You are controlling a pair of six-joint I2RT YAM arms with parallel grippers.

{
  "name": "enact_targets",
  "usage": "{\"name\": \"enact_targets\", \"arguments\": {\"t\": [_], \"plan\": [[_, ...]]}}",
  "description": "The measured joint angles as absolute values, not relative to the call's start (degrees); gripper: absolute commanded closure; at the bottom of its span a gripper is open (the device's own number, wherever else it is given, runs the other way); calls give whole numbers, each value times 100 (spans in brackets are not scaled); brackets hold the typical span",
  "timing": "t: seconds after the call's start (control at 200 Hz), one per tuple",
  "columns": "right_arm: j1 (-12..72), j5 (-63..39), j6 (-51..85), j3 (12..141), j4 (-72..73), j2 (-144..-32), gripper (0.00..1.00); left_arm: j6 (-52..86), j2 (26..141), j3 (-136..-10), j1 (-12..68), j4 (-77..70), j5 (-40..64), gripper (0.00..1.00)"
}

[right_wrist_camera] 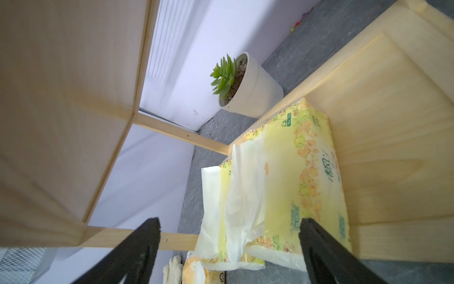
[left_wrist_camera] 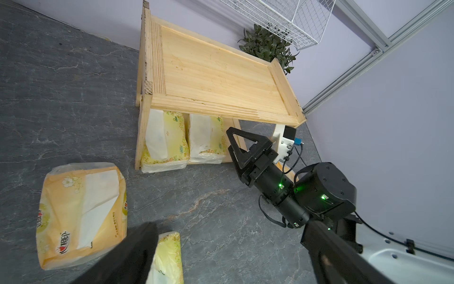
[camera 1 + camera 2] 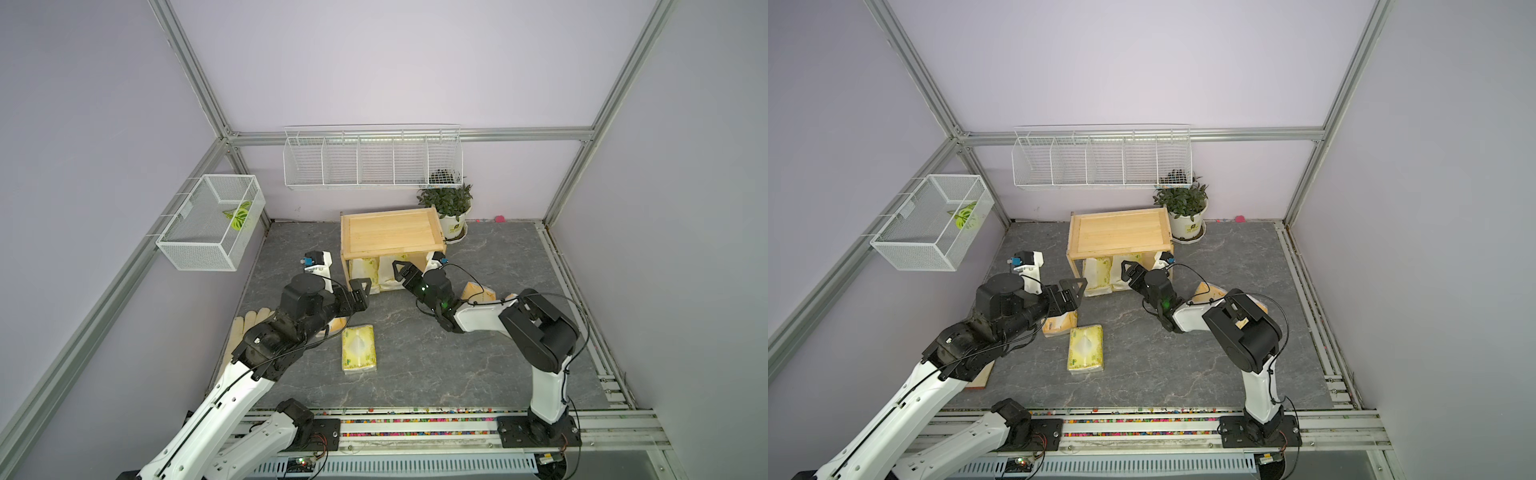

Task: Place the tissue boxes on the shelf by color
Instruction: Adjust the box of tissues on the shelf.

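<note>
The shelf (image 3: 390, 232) stands at the back with its tray top bare. Two lemon-yellow tissue boxes (image 3: 365, 274) (image 2: 206, 137) lie flat side by side in its lower tier. My right gripper (image 3: 399, 268) (image 1: 228, 233) is open at the mouth of that tier, its fingers wide on either side of the packs' near ends without gripping them. A third lemon-yellow pack (image 3: 358, 348) lies flat on the floor. My left gripper (image 3: 359, 289) (image 2: 227, 246) hangs open above an orange pack (image 3: 1059, 324) (image 2: 81, 214). Another orange pack (image 3: 478, 293) lies half hidden behind my right arm.
A cream glove (image 3: 249, 328) lies under my left arm. A leafy potted plant (image 3: 449, 208) stands right of the shelf, and a small succulent pot (image 1: 235, 83) behind it. White wire baskets (image 3: 372, 160) (image 3: 212, 222) hang on the walls.
</note>
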State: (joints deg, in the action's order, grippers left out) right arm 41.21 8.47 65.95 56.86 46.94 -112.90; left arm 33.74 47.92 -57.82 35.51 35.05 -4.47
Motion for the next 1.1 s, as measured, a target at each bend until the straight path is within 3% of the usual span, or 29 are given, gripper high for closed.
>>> {"name": "enact_targets", "arguments": {"t": [0.8,1.1], "plan": [[4112,567,6589,6158,4552,-11784,7,3374,4757,-5782,3551,3507,-451,0],[4154,351,6265,5430,4276,-10654,6,3605,4639,-5708,3551,3686,-637,0]]}}
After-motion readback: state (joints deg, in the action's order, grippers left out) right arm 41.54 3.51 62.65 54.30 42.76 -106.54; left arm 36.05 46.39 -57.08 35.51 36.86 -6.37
